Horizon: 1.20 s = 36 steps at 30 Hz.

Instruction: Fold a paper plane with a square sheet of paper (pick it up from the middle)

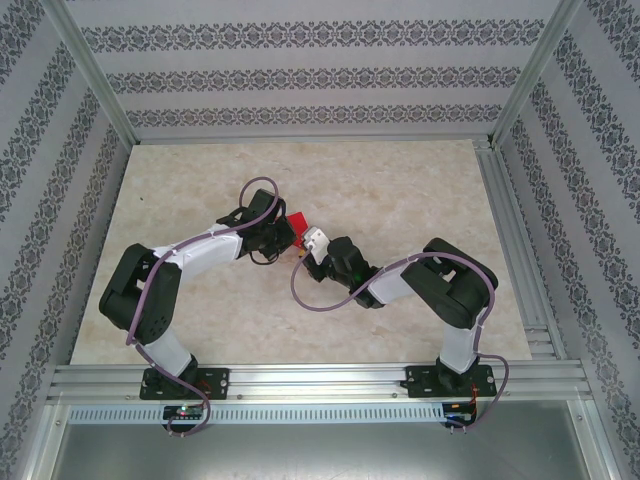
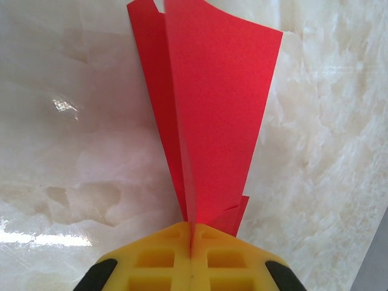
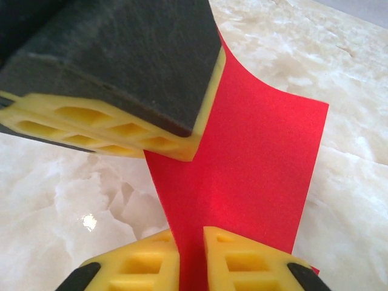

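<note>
Left gripper (image 2: 191,233) is clamped on the narrow end of the red sheet (image 2: 212,109); the sheet stands on edge, fanning toward twelve o'clock; right gripper (image 3: 190,242), at four o'clock overhead, straddles it, jaws nearly together; I cannot tell whether they pinch.

Bright even light; soft shadows; glare patches on glossy table (image 2: 63,108)

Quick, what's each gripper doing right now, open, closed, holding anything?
Left gripper: shut on the folded red paper.
Right gripper: fingers close either side of the same paper; firm grip cannot be told.
</note>
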Available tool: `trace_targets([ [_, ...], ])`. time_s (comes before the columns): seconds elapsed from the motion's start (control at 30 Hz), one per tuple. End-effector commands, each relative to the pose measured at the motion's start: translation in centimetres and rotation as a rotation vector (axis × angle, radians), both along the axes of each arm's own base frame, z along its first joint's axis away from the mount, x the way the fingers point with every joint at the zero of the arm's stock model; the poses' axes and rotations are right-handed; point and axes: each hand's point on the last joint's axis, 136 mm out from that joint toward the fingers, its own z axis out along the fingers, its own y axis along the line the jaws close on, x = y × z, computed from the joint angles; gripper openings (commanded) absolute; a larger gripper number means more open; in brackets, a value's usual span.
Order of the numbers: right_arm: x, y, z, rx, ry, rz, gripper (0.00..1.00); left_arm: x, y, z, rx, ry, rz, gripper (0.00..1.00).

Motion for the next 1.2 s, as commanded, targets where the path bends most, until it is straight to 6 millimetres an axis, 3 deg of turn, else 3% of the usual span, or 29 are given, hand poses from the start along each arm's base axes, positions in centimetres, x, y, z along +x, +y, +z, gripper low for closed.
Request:
trace_targets([
  [0.0,-0.2,0.2,-0.5,0.026,0.036,-0.002,0.12,0.5,0.2,1.2,0.002,-0.017,0.002,0.09],
  [0.17,-0.1,-0.1,-0.6,0.089,0.111,-0.006,0.03,0.8,0.7,2.1,0.027,-0.049,0.005,0.34],
  [0.4,-0.1,-0.6,-0.5,0.226,0.290,-0.014,0.00,1.5,2.5,3.8,0.082,-0.113,0.029,0.56],
  [0.63,0.5,-1.8,-0.3,0.409,0.479,-0.063,0.00,1.9,3.0,4.0,0.110,-0.156,0.001,0.59],
  [0.83,1.1,-2.6,-0.6,0.496,0.589,-0.103,0.00,2.3,1.2,3.8,0.055,-0.207,-0.098,0.59],
  [1.17,0.7,-2.2,-1.1,0.549,0.696,-0.092,0.00,2.2,-0.7,2.2,0.020,-0.221,-0.205,0.54],
])
